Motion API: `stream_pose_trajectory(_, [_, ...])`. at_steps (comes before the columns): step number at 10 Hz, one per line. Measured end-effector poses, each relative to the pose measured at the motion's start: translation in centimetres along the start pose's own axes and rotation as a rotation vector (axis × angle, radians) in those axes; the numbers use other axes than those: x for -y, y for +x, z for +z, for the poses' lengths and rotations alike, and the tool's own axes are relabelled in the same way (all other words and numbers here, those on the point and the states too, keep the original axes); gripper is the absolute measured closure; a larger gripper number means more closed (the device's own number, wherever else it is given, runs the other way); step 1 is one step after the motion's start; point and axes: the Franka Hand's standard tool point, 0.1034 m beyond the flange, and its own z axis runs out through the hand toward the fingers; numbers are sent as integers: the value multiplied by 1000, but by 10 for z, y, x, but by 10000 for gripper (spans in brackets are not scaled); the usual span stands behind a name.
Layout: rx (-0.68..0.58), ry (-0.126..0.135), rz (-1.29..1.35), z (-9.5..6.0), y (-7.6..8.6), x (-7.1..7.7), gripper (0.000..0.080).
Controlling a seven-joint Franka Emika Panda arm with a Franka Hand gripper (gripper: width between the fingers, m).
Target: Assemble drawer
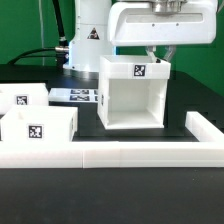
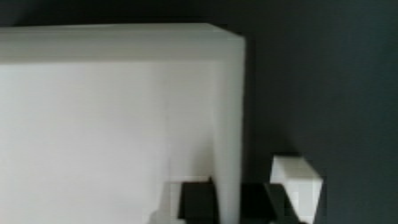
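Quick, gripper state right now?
Gripper: closed, jaws clamping a wall of the white plastic cube-like drawer casing.

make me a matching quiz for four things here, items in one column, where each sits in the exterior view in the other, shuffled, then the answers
Things:
1. casing
2. nearer tray
3. marker board
4. low wall

Places:
a. lying flat, just to the exterior view's left of the casing
b. running across the front, nearest the camera
c. centre, right under the gripper
d. toward the exterior view's left, just behind the low wall

Pairs: 1-c, 2-d, 3-a, 4-b
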Motion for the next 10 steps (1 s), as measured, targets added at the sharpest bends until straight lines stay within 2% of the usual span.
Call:
stream_pose_trajectory(5, [-63,13,22,1,54,-4,762])
stream_pose_trajectory(10, [-109,24,33,0,90,-4,762])
